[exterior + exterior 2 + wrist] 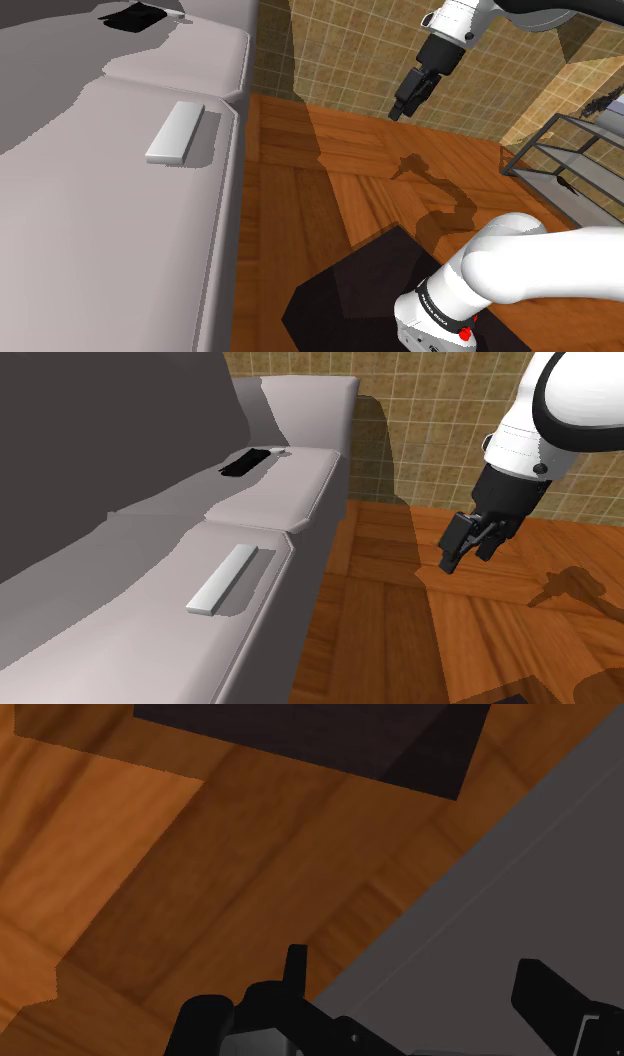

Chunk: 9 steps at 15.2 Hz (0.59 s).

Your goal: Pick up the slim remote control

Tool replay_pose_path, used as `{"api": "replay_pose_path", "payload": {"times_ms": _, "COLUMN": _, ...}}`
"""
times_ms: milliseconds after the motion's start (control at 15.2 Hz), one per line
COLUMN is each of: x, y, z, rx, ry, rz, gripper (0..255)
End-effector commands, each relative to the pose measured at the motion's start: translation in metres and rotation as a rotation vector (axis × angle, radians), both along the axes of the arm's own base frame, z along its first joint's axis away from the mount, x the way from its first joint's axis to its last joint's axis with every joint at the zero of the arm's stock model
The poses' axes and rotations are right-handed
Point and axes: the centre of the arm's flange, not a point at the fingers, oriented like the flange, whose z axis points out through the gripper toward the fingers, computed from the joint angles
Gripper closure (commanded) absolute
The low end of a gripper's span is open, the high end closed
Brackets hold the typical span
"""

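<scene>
On the seat of a pale grey sofa (100,230) (120,642) lies the slim remote control (175,132) (224,579), a flat, light grey-white bar resting on the cushion close to the sofa's front edge and just short of the seam between two seat cushions. It lies flat, with nothing touching it, and casts a soft shadow on the cushion beside it. Farther along, on the next cushion and nearer the backrest, sits a small black object (135,17) (243,462), well apart from the remote. The pincer (398,112) (460,557) (410,959) hangs in the air over the wooden floor (300,160) (380,612), off the sofa's front edge and well apart from the remote, pointing downward at a slant. In the wrist view its two black fingers (295,966) stand apart with nothing between them, so it is released and carries nothing; below it that view shows floorboards, a grey surface on one side and a dark box-like shape (320,739) farther off. The arm's shadow falls across the floorboards in the shoulder view. Behind the pincer rises a tan tiled wall (340,50) (420,412). At the shoulder view's right edge stands a metal-framed rack (565,160), and the dark stand (350,280) sits at the lower right beneath the arm's white base.
</scene>
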Motion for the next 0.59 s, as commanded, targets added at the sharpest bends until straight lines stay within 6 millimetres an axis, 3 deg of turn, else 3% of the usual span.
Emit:
{"api": "replay_pose_path", "payload": {"times_ms": 0, "x": 0.0, "y": 0.0, "z": 0.0, "rx": 0.0, "ry": 0.0, "rz": 0.0, "gripper": 0}}
{"api": "replay_pose_path", "payload": {"times_ms": 528, "x": 0.03, "y": 0.107, "z": -0.007, "rx": -0.032, "ry": 0.024, "rz": -0.114, "gripper": 0}}
